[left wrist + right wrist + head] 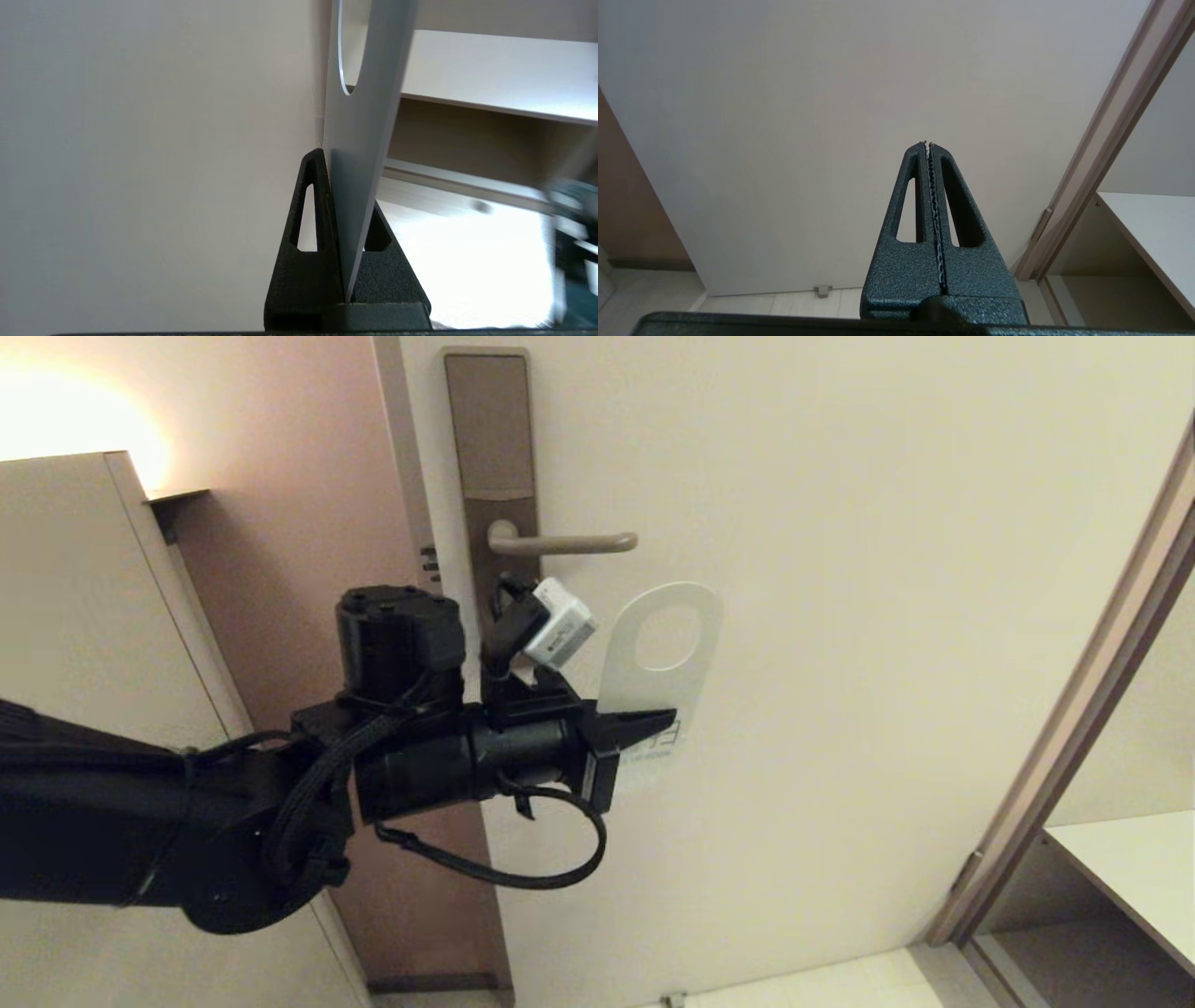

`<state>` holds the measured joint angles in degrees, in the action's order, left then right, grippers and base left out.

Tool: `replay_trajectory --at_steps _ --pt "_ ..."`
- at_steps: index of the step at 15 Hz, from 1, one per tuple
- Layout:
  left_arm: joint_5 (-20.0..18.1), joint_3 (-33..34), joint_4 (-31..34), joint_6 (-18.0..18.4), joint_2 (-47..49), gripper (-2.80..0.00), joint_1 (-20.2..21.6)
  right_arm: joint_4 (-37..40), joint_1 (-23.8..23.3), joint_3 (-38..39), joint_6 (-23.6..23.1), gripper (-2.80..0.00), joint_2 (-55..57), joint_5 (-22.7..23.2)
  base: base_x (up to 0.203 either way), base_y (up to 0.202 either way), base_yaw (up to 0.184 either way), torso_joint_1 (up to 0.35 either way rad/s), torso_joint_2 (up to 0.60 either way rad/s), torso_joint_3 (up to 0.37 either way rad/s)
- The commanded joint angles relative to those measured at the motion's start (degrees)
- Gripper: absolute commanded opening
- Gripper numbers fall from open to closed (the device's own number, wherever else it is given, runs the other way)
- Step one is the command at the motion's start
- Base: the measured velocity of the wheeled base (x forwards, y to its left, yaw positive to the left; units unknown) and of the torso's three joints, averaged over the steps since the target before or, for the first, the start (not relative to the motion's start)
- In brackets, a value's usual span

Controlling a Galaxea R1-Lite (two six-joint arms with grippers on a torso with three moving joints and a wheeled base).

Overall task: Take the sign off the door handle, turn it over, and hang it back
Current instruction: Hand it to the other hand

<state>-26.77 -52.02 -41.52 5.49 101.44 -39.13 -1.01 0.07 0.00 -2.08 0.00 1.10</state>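
The sign (pixel 661 683) shows its white side, with faint lettering low down, and stands upright in front of the door, off the door handle (pixel 565 543). Its oval hole sits below and to the right of the lever's end. My left gripper (pixel 653 723) is shut on the sign's lower part. In the left wrist view the sign (pixel 362 140) stands edge-on between the two black fingers (pixel 310 224) of the left gripper (pixel 346 163). My right gripper (pixel 928 145) is shut and empty, out of the head view, pointing at the lower door.
The handle sits on a tall bronze-grey backplate (pixel 490 448) on the cream door (pixel 887 616). A door frame (pixel 1074 737) and a white shelf (pixel 1134 868) stand at the right. A beige cabinet (pixel 84 616) is at the left.
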Motion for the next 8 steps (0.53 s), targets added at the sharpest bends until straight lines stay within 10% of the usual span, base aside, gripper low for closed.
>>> replay_trajectory --at_steps 1,8 --pt "-2.10 3.38 -0.21 -0.90 -5.11 -2.80 -0.29 -0.04 0.01 0.00 -0.02 -2.80 0.00 0.05 0.000 0.000 0.000 0.000 0.00 0.000" --pt "-13.25 5.42 -0.32 -7.68 -8.26 -2.80 -0.04 -0.04 0.01 0.00 -0.02 -2.80 0.00 0.05 0.000 0.000 0.000 0.000 0.00 0.000"
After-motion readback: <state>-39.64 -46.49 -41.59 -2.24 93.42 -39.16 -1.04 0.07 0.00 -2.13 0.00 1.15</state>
